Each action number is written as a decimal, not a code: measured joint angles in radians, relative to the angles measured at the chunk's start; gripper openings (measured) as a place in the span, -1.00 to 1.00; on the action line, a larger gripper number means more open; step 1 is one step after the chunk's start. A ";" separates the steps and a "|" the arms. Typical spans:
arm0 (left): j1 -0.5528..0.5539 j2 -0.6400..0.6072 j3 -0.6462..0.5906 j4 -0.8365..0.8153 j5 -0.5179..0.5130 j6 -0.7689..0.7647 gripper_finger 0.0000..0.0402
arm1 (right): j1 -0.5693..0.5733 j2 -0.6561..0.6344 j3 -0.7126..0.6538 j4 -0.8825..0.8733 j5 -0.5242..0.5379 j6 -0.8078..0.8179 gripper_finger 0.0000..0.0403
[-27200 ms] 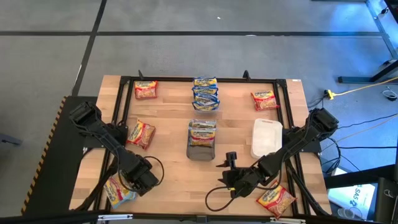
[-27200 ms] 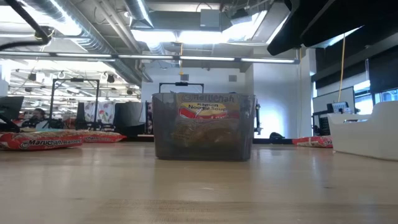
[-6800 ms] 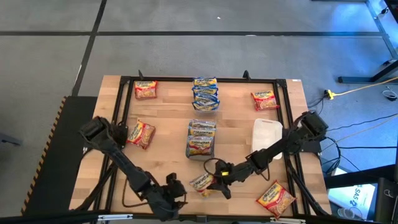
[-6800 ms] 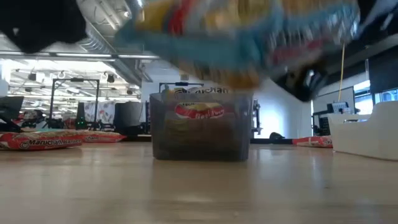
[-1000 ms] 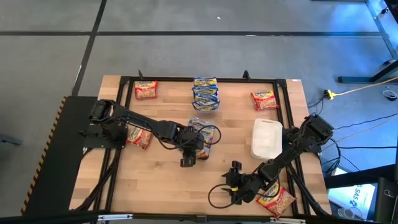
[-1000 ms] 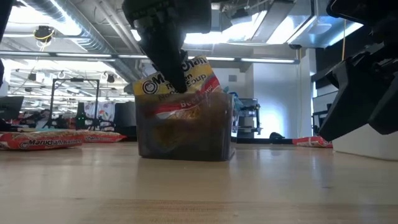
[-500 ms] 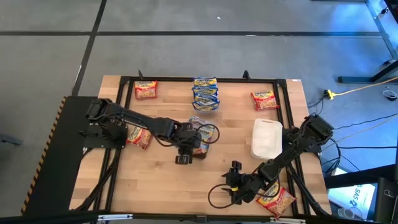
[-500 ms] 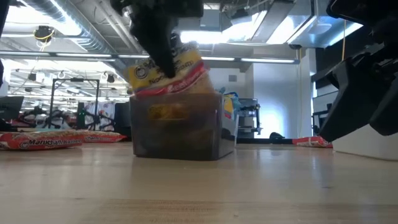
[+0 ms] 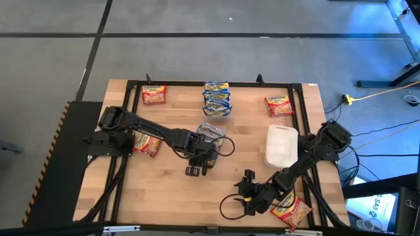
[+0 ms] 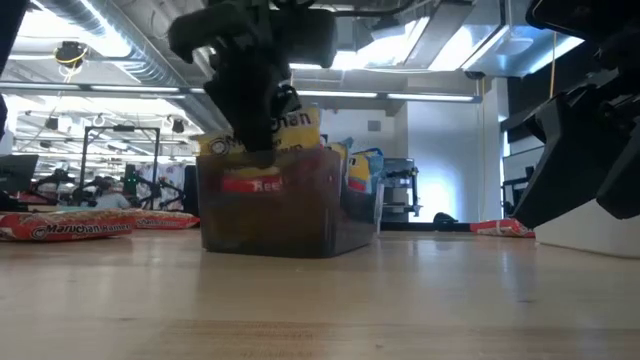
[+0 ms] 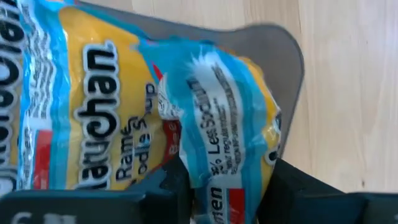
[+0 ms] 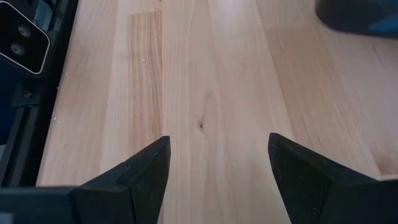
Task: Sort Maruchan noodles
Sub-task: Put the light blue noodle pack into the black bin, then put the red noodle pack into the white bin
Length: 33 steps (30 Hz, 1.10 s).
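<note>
A dark see-through basket stands in the table's middle with Maruchan noodle packets in it. My left gripper hangs over it, pointing steeply down, opening around a yellow packet with blue trim. The packet's top shows above the basket's rim. In the left wrist view the basket's dark rim curves behind the packet. Another yellow packet lies beside this one. My right gripper waits open near the table's front edge over bare wood. My left gripper is letting go of the packet between its two fingers at one end, which is crumpled there. The fingers come from above, pointing steeply down. The packet is below them, its lower part inside the basket; whether it rests on the packets there is hidden.
Loose packets lie at the far left, left, far right and near right corner. A stack of blue-edged packets sits at the far middle. A white tub stands right of the basket.
My left gripper has tipped more steeply down and sunk with the packet. The packet, earlier tilted well above the rim, now stands lower in the basket. The basket has slid a little toward the table's left and turned.
</note>
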 joint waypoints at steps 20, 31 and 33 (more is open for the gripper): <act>0.037 0.035 -0.004 0.211 0.058 -0.167 -0.02 | 0.000 0.000 0.000 -0.004 -0.002 -0.003 0.22; 0.027 0.025 0.214 -0.099 0.000 -0.188 0.00 | 0.000 0.000 0.000 -0.004 -0.021 -0.004 0.22; 0.005 0.005 0.239 -0.157 -0.033 -0.195 0.00 | 0.000 0.000 0.000 -0.004 -0.021 -0.004 0.22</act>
